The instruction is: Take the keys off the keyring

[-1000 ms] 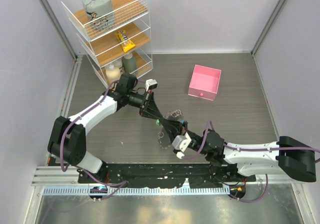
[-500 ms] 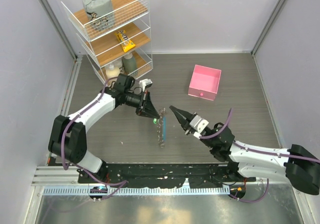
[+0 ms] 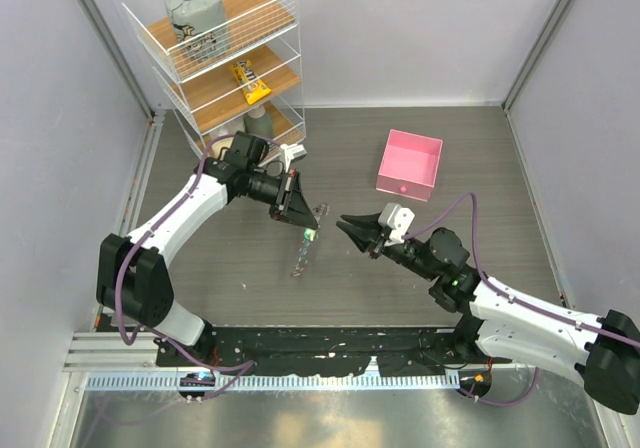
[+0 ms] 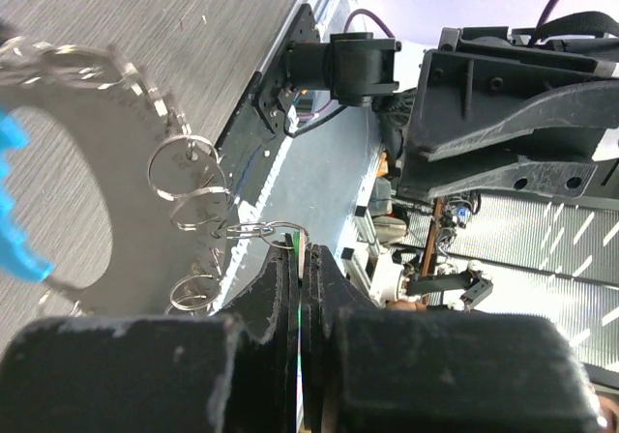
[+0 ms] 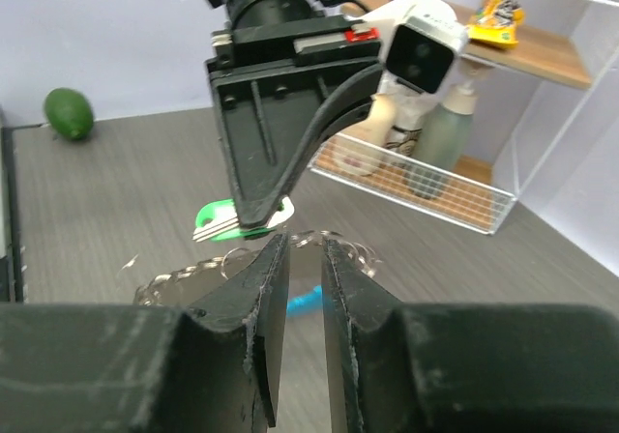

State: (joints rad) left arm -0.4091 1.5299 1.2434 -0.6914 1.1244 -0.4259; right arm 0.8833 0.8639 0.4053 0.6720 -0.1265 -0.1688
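Observation:
My left gripper [image 3: 303,226] is shut on the green-headed key [image 3: 309,236] and holds it above the table. The keyring [image 3: 300,258], a flat grey plate edged with small split rings, with a blue part, hangs from the key clear of the table. In the left wrist view the key [image 4: 296,240] is a thin green sliver between closed jaws, with the plate [image 4: 126,75] and small split rings to the left. My right gripper [image 3: 345,225] sits just right of the key, its jaws slightly apart and empty. In the right wrist view [image 5: 304,243] the key [image 5: 227,220] and plate [image 5: 334,242] lie just beyond its tips.
A pink box [image 3: 409,165] stands at the back right. A white wire shelf rack [image 3: 222,58] with bottles and a bag stands at the back left, close behind the left arm. A green round object [image 5: 70,112] lies far off in the right wrist view.
My right gripper has let go of the keyring and pulled back to the right. My left gripper has moved the key slightly sideways, and the keyring still hangs from it.

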